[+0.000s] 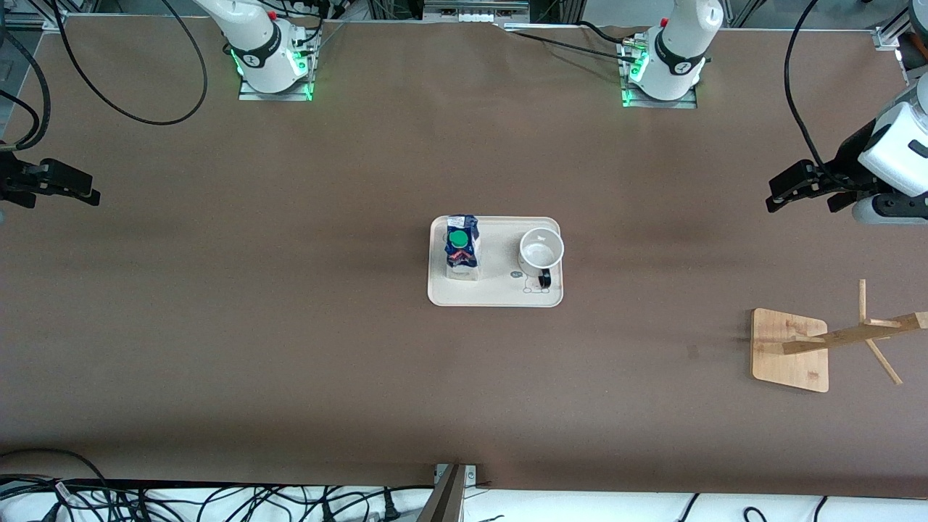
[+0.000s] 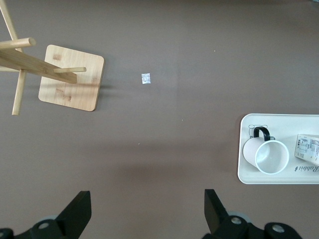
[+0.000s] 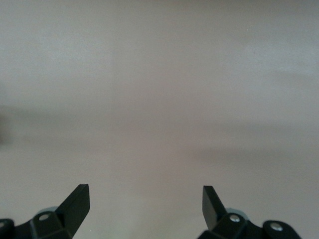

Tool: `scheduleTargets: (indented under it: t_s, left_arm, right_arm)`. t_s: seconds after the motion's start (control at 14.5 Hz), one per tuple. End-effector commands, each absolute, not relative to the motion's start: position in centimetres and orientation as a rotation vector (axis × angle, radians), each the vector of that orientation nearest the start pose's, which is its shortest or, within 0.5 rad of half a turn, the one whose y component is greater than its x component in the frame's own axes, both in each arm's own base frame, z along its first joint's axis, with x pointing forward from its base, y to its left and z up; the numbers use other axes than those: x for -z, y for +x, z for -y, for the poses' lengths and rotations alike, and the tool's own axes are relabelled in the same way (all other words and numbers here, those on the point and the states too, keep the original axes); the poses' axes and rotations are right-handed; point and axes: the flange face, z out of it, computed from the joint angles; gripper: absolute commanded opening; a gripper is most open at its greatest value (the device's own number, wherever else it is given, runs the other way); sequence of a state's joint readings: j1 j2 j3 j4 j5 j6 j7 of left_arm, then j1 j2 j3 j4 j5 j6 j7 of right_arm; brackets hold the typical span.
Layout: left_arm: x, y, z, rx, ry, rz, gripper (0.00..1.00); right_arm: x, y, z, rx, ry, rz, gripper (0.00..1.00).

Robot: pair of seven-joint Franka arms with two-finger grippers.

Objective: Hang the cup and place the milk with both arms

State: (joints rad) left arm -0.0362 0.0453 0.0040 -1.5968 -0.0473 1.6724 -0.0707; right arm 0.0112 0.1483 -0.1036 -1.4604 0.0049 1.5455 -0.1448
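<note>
Milk (image 1: pixel 462 248) and cup (image 1: pixel 541 250) upright on a beige tray (image 1: pixel 496 296) at mid counter (image 1: pixel 290 326), tray print unreadable, wooden rack (image 1: pixel 794 348) toward the left arm's end, left tool (image 2: pixel 147 211) spread apart over bare counter, right tool (image 3: pixel 145 206) too.

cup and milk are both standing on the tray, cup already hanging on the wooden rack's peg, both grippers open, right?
Not quite: the cup is not hanging. The front view shows it upright on the tray beside the milk, with the wooden rack bare. Both the left gripper and right gripper are open.
</note>
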Motion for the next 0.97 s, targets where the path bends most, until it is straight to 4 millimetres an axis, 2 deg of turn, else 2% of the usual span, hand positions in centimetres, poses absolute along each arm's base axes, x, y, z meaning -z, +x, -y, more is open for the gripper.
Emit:
scheduleTargets:
  t_s: [0.0,0.62,0.69,0.76,0.9]
  left_arm:
    - [-59.8,57.5,2.3,0.057,-3.205,0.07,1.0]
    - [-60.1,57.4,2.9,0.066,-3.205,0.046,1.0]
    - [-60.0,57.5,2.9,0.066,-3.205,0.041,1.0]
    - [-60.1,57.4,2.9,0.069,-3.205,0.041,1.0]
    - [-60.3,57.3,3.2,0.071,-3.204,0.04,1.0]
  right_arm:
    - [-59.2,59.4,4.9,-0.105,-3.148,0.11,1.0]
    - [-59.0,59.4,4.7,-0.113,-3.137,0.1,1.0]
    - [-58.1,59.6,4.4,-0.137,-3.128,0.106,1.0]
    - [-56.2,60.3,3.7,-0.198,-3.117,0.134,1.0]
    - [-54.9,60.4,1.3,-0.27,-3.085,0.173,1.0]
